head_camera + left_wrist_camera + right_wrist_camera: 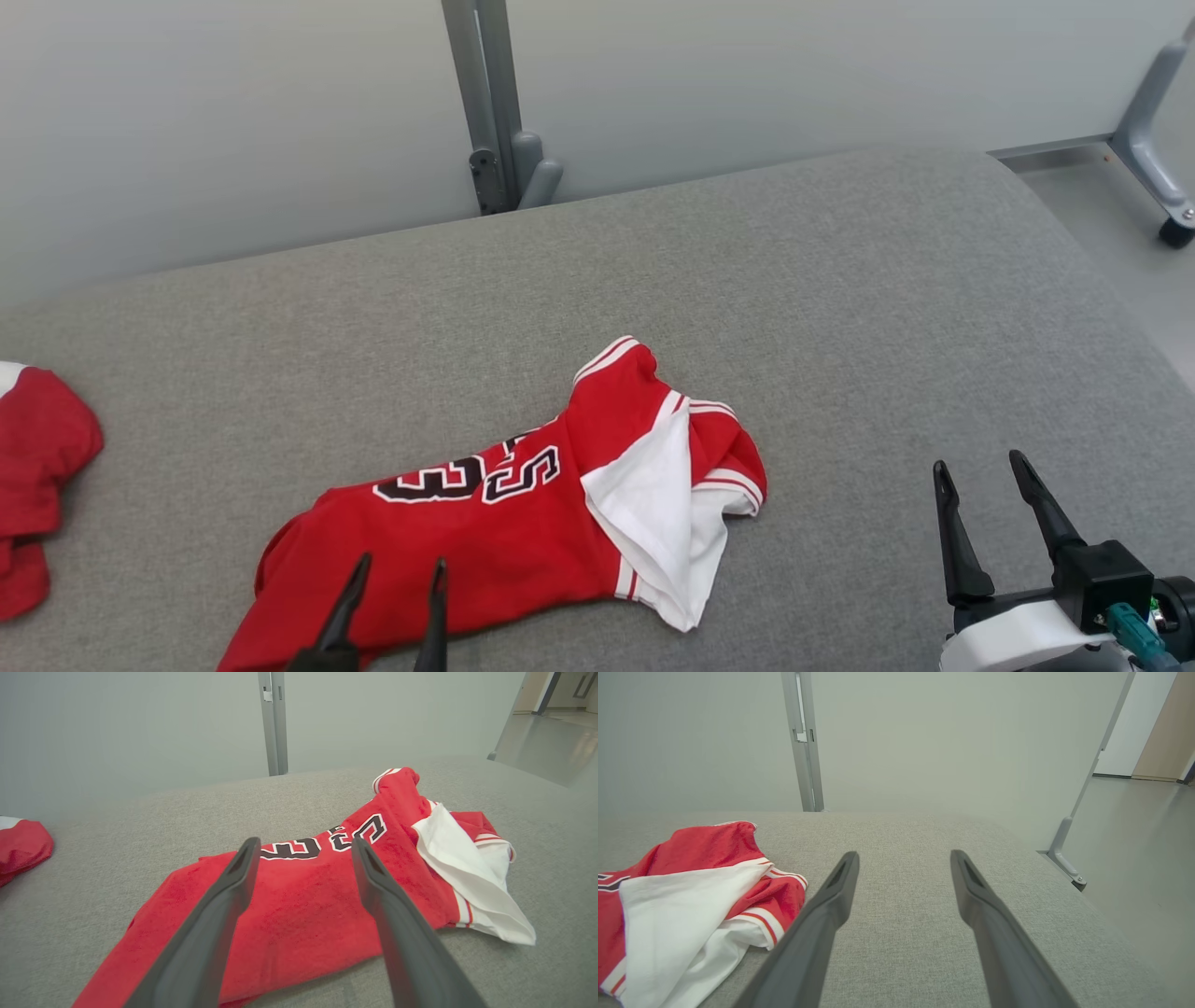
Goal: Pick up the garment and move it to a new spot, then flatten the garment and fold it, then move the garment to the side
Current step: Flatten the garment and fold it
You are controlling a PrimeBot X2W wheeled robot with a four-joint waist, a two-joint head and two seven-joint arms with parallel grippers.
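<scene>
Here, a rumpled red-and-white sports jersey [504,532] lies near the front of the grey fabric-covered table [840,280], the left gripper [401,565] above it and the right gripper [980,464] well aside, both wide open and empty; flattening, folding and moving aside look yet undone

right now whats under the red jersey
The red jersey lies directly on the grey fabric surface. Its turned-back end shows a white inner layer. Anything beneath the rest is hidden by the cloth.
</scene>
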